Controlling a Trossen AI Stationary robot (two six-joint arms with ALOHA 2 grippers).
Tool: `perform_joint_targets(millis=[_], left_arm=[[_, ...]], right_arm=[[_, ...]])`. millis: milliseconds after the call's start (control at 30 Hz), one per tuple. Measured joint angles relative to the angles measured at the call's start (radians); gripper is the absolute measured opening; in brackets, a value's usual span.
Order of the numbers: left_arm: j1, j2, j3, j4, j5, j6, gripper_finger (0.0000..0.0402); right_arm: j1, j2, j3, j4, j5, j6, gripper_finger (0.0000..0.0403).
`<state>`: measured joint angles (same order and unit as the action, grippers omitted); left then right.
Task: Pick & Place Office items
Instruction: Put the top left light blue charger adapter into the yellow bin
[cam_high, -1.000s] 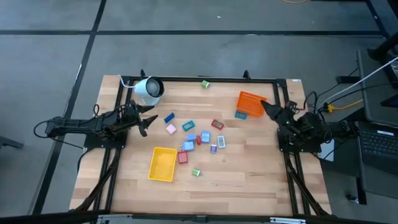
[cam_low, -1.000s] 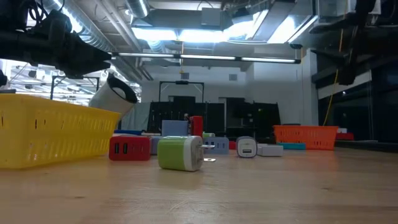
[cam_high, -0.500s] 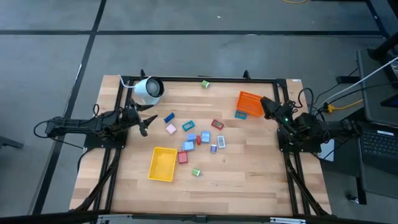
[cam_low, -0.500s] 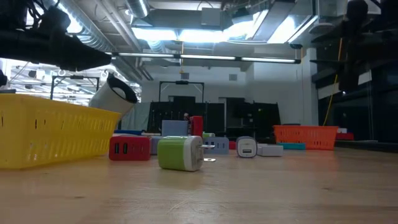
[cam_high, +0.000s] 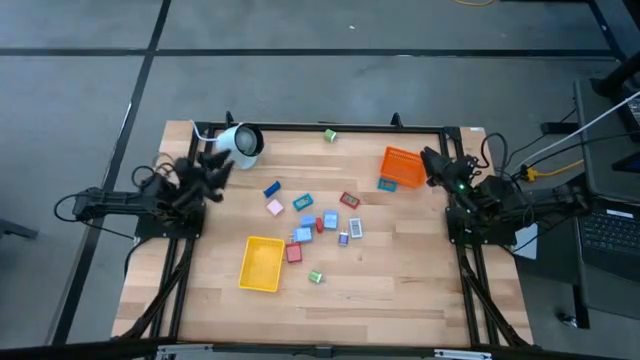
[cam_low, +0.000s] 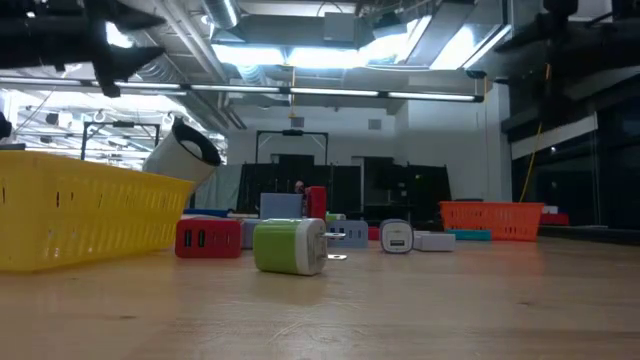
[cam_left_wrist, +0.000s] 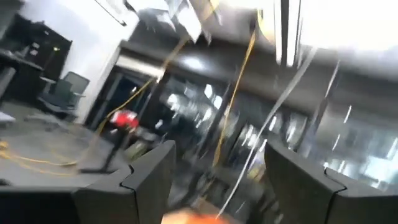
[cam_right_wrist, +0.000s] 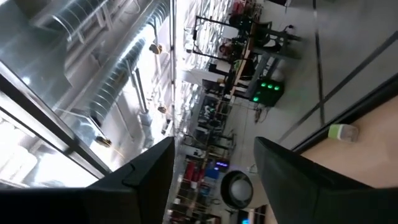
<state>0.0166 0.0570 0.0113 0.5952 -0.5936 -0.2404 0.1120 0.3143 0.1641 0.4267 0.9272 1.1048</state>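
The office items lie scattered on the middle of the table: a blue piece, a pink one, a teal one, red ones and several more. A green piece rests on its side near the yellow tray. Another green piece sits at the far edge. My left gripper is open, raised near the white device, and its wrist view looks into the room. My right gripper is open, raised beside the orange tray.
A white round device with a cord stands at the far left corner. A light blue piece lies just beside the orange tray. The yellow tray fills the near left of the low view. Bare wood lies along the near edge.
My left gripper has drawn back from the blue and pink pieces toward the far-left corner and risen, tipping upward. My right gripper has lifted and tipped up, shifting slightly toward the far edge. No item has moved.
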Motion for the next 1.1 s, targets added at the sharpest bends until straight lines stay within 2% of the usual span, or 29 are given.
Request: perform_joint_targets(millis=[100, 267, 433, 533, 600, 700, 767, 867, 1000, 1100], left_arm=[[-0.001, 0.000, 0.000, 0.096, -0.009, -0.098, 0.0242], [-0.001, 0.000, 0.001, 0.245, -0.080, -0.300, 0.0242], [-0.001, 0.000, 0.001, 0.259, -0.187, -0.221, 0.0242], [-0.002, 0.000, 0.001, 0.251, -0.198, -0.326, 0.0242], [0.003, 0.005, 0.001, 0.239, -0.193, -0.340, 0.0242], [0.005, 0.008, 0.000, 0.147, -0.134, -0.326, 0.0242], [0.005, 0.020, 0.001, 0.085, -0.098, -0.395, 0.0242], [0.005, 0.038, 0.014, -0.036, 0.012, -0.445, 0.0242], [0.005, 0.124, 0.150, -0.407, 0.073, -0.458, 0.0242], [0.006, 0.241, 0.311, -0.565, 0.135, -0.382, 0.0244]], right_arm=[[0.000, 0.064, 0.030, 0.000, 0.001, -0.021, 0.0226], [0.000, 0.158, 0.050, -0.001, 0.000, 0.000, 0.0226], [0.000, 0.216, 0.051, 0.000, 0.000, 0.006, 0.0226], [0.000, 0.229, 0.051, 0.000, -0.005, 0.017, 0.0226], [0.000, 0.230, 0.051, 0.007, -0.015, 0.013, 0.0226], [0.000, 0.230, 0.051, 0.010, -0.019, 0.005, 0.0226], [0.000, 0.230, 0.051, 0.016, -0.032, 0.005, 0.0226], [0.000, 0.230, 0.051, 0.053, -0.067, -0.026, 0.0226], [0.000, 0.230, 0.051, 0.107, -0.092, -0.087, 0.0226], [0.000, 0.230, 0.051, 0.138, -0.124, -0.119, 0.0226]])
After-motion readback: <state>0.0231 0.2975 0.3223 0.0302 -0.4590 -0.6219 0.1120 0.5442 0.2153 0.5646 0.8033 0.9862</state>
